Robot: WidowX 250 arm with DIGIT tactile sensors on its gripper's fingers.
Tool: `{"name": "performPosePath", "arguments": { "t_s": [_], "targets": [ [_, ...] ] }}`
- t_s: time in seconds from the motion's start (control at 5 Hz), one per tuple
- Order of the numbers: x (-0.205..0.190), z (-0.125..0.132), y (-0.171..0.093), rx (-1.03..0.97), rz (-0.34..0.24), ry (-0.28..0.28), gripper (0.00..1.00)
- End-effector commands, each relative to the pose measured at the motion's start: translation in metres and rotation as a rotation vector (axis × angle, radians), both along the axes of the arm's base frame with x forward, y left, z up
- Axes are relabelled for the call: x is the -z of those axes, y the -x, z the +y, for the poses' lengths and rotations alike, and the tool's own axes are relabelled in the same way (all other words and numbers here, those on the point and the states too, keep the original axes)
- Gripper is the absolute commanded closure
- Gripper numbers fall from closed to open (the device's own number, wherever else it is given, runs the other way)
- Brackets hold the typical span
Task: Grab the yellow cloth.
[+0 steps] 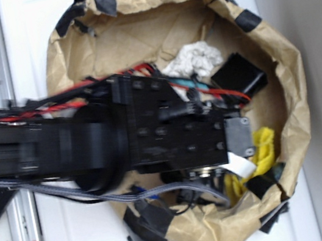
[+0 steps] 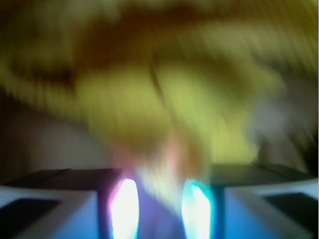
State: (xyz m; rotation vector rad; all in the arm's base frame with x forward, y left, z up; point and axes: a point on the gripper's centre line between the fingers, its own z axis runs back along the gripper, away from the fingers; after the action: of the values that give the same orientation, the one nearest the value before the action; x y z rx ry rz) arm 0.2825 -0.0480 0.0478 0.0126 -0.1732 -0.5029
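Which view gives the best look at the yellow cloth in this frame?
The wrist view: the yellow cloth fills most of the frame right ahead of the gripper, though badly blurred. In the exterior view only part of the cloth shows inside the paper bag, the rest hidden under the arm.

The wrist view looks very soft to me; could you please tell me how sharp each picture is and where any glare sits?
Wrist view: heavily smeared throughout, the yellow cloth only a fuzzy yellow mass, with two bright glowing patches blown out at the bottom, near the hand. Exterior view: the arm is blurred, while the brown paper bag and the black box read fairly clearly; lighting even.
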Motion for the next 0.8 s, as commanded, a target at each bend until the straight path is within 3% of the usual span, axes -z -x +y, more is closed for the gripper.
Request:
{"name": "performPosePath", "arguments": {
  "t_s": [0.0,0.2,0.4,0.6],
  "targets": [
    [-0.060,0.022,0.047,-0.102,-0.109,0.083,1.00],
    [-0.082,0.019,0.048,0.003,-0.239,0.123,0.00],
    [-0.083,0.008,0.021,0.129,-0.303,0.117,0.00],
    [-0.073,0.000,-0.004,0.149,-0.266,0.102,0.00]
  ]
}}
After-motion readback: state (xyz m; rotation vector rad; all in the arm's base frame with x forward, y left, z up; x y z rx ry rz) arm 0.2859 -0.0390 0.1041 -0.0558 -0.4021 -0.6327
